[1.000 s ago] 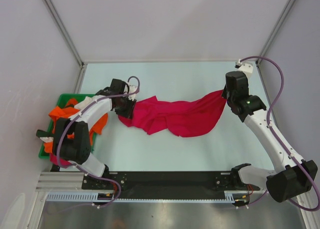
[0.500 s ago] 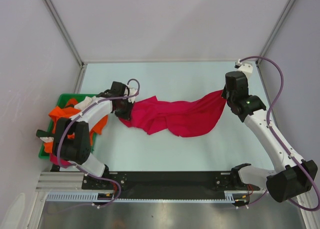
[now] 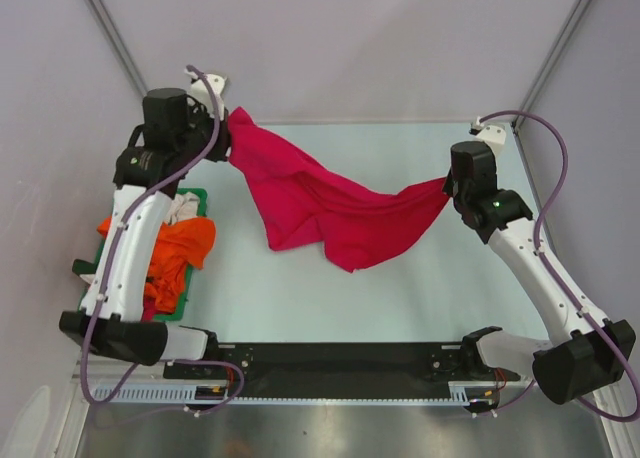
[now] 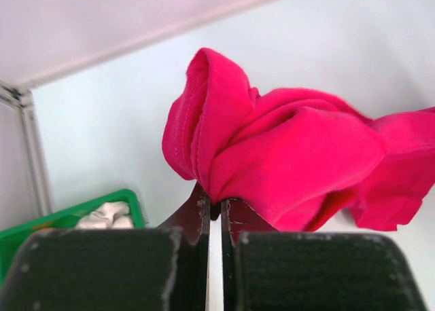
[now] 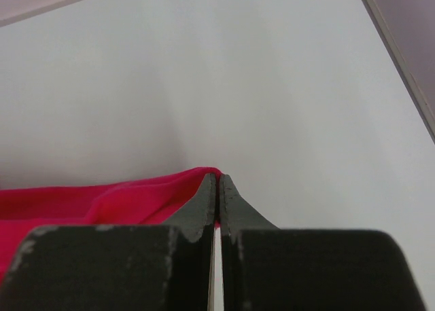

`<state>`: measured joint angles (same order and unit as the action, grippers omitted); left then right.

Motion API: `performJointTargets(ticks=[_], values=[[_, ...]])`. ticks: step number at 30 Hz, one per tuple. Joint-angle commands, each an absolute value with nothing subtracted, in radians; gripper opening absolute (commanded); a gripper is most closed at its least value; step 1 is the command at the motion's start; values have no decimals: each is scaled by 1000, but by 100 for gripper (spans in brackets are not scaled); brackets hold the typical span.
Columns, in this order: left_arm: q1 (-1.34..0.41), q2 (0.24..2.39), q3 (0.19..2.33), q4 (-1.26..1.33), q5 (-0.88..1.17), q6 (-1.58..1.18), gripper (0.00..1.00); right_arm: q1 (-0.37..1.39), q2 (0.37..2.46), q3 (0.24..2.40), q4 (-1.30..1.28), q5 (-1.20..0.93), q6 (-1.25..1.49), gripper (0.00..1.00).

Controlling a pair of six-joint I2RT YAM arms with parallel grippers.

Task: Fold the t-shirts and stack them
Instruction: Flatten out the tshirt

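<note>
both pairs of jaws are clenched on the same cloth. left gripper (image 4: pixel 215 206) pinches a bunched, hemmed edge of the crimson-pink t-shirt (image 3: pixel 320 203), its dark fingers nearly touching while the fabric balloons out just above them. right gripper (image 5: pixel 217 182) nips a thin fold at the opposite end, with only a sliver of cloth showing at its tips.

the shirt hangs between them as a slack, twisted band. its long axis runs from high above the far edge of the green tray (image 4: pixel 68 217) across to the side of the table (image 3: pixel 400 298) well away from the tray. the tray-side end sits higher, the middle sags, and a loose flap droops toward the table about midway out from the tray.

the coming move, as i judge it, turns on that axis. the cloth lies straight out from each set of jaws toward the other, so drawing the arms apart should spread it; neither arm is nearer.

the fabric is a soft, matte knit, rumpled in deep folds, with a stitched hem showing. orange t-shirts (image 3: pixel 180 248) lie heaped in the tray, spilling over its rim.
</note>
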<state>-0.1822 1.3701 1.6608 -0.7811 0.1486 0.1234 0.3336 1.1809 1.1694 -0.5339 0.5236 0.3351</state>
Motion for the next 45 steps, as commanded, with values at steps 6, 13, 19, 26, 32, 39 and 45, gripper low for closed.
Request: performJointTargets(ticks=[6, 13, 19, 26, 32, 39, 45], values=[[-175, 1264, 1582, -857, 262, 138, 0, 344, 1152, 1216, -515, 549, 307, 0], [-176, 1191, 1562, -973, 461, 178, 0, 345, 1114, 1221, -538, 566, 293, 0], [-176, 925, 1515, -807, 443, 186, 0, 347, 1045, 1239, -508, 603, 229, 0], [-176, 858, 1604, -802, 313, 149, 0, 399, 967, 1366, -492, 665, 92, 0], [-178, 789, 1646, -805, 314, 129, 0, 550, 934, 1489, -514, 800, 17, 0], [-178, 813, 1459, -816, 322, 141, 0, 539, 994, 1454, -494, 763, 24, 0], [-178, 903, 1125, -634, 261, 138, 0, 439, 1101, 1286, -393, 620, 141, 0]])
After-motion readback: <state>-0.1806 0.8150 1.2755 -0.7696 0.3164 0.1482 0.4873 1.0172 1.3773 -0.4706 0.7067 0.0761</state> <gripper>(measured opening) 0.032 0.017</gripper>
